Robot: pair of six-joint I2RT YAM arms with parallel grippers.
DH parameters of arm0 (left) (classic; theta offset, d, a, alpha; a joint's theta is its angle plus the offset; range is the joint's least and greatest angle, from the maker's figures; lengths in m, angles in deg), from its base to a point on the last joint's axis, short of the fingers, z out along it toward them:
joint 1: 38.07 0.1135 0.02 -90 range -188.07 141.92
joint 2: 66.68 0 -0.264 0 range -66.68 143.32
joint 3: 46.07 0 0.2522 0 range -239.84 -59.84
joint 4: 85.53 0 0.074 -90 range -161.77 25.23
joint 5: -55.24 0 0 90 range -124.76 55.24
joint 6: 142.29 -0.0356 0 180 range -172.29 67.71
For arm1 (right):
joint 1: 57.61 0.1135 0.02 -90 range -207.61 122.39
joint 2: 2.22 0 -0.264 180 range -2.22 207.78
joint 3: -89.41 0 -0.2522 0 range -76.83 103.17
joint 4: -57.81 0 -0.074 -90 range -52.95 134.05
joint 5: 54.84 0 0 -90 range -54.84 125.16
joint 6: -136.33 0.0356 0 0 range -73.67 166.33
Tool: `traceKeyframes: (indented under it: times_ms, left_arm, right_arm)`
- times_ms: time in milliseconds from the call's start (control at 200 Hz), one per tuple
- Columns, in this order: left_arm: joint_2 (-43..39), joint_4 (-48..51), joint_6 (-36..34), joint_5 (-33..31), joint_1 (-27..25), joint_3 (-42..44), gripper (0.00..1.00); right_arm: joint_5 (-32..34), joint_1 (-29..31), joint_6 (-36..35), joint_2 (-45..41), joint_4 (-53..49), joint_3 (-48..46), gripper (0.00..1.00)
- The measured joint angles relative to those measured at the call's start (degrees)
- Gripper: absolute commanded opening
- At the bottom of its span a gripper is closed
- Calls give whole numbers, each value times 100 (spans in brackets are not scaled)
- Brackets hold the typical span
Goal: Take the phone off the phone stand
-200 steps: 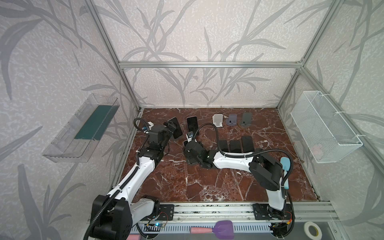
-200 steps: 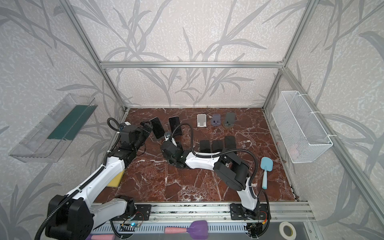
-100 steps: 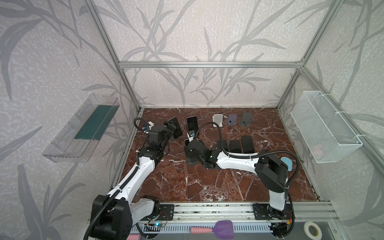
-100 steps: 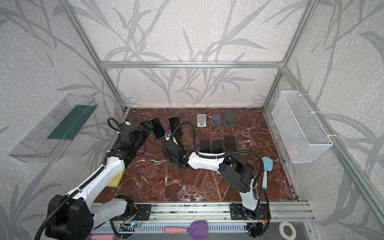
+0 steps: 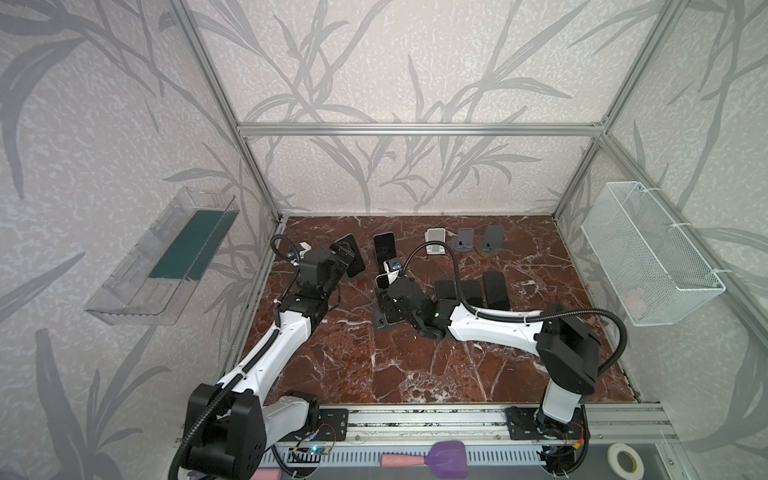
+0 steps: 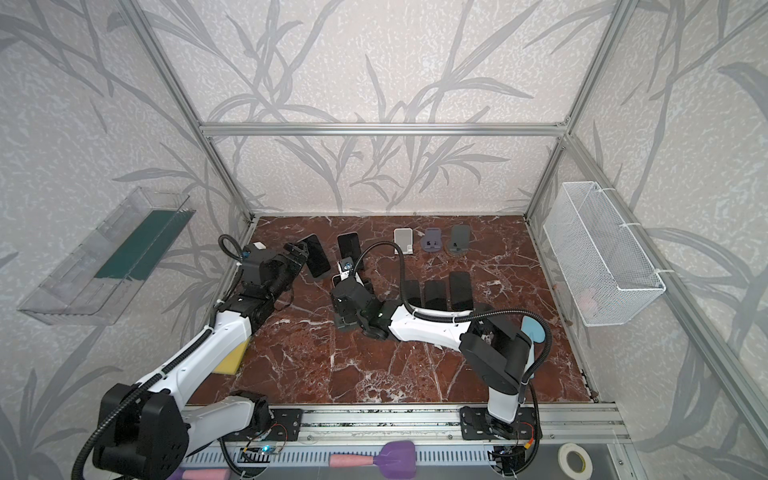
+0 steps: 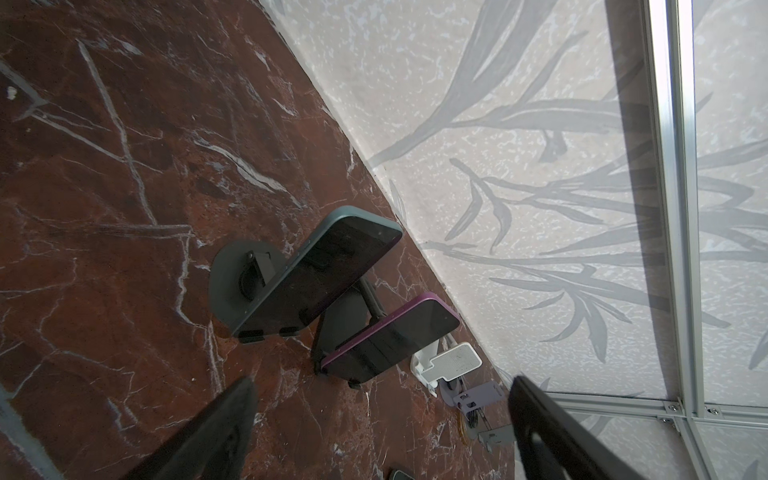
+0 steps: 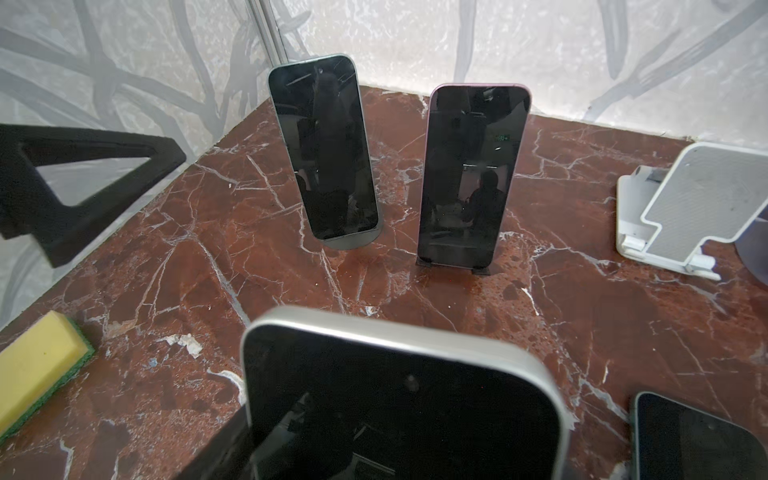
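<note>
Red marble surface [image 5: 415, 365], busy toward the rear. Left claw [image 7: 382, 382] gapes wide, empty, facing green phone [image 7: 320, 270], which leans on its round stand [image 7: 232, 282]. Likely rigid, slick glass, fairly weighty: pinch long edges, lift off the lip. Right claw [image 5: 384, 297] sits at silver phone [image 8: 399, 399]; grip unclear.

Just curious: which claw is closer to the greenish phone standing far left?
Left. The left gripper hangs just before the greenish phone; the right gripper is farther off, at the silver phone.
</note>
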Motion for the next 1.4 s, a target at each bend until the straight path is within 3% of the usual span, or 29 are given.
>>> traceKeyframes:
  times_ms: [375,950,1405]
  left_arm:
    - [205,-50,2,273,-11,-105,94]
    - [612,-92,-55,931,-192,-365,92]
    - [669,-90,-92,1016,-256,-367,92]
  right_arm:
    - [245,-66,-103,-564,13,-415,68]
    - [177,-940,227,-813,11,-1005,68]
    - [-197,-1137,549,61,83,-992,68]
